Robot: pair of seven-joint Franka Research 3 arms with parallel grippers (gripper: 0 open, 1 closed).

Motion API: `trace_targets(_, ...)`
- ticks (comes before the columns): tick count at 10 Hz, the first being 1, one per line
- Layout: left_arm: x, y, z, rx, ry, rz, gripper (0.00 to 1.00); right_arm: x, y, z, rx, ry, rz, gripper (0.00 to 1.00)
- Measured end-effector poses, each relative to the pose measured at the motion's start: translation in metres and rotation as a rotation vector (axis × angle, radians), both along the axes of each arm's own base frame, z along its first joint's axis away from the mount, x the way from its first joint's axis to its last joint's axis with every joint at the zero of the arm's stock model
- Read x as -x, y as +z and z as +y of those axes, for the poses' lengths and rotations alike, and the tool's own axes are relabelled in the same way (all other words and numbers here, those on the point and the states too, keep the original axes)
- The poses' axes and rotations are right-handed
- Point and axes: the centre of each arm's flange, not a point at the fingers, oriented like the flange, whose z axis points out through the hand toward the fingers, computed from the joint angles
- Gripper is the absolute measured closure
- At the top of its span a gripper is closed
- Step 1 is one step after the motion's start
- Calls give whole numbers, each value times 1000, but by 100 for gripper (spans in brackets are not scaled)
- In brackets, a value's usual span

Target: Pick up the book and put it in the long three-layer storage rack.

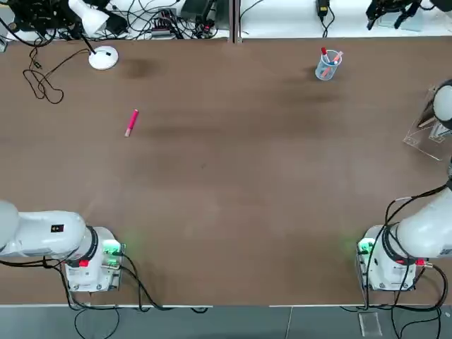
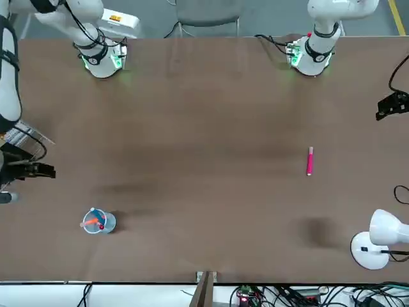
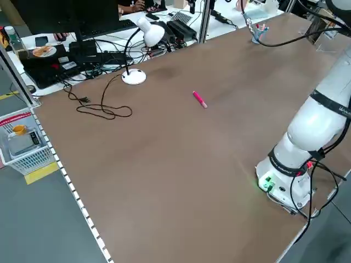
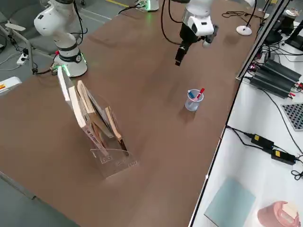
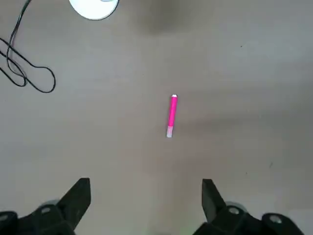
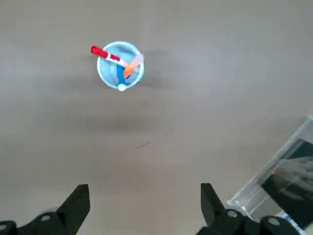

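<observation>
The long three-layer storage rack (image 4: 116,159) is clear acrylic and stands at the table's right edge (image 1: 426,134). Several thin books lean in its tiers. In the right wrist view, the book (image 6: 292,179), with a dark cover and a pale hand image, stands behind the rack's clear wall (image 6: 266,177). My right gripper (image 6: 144,191) hangs high over the table between the rack and the pen cup. It is open and empty. My left gripper (image 5: 146,188) hovers high over the left half of the table, open and empty.
A clear pen cup (image 1: 327,65) with several pens stands far right of centre. A pink marker (image 1: 131,122) lies on the left half. A white desk lamp (image 1: 103,56) and its looped black cord (image 1: 42,83) sit at the far left. Cables and gear line the far edge.
</observation>
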Motion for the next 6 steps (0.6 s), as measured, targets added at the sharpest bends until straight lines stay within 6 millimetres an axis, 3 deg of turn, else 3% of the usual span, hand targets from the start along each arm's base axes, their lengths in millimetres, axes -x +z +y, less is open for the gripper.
trace_targets(6,0,0,0,0,0,0,0,46,67,5,0,27,-81,0)
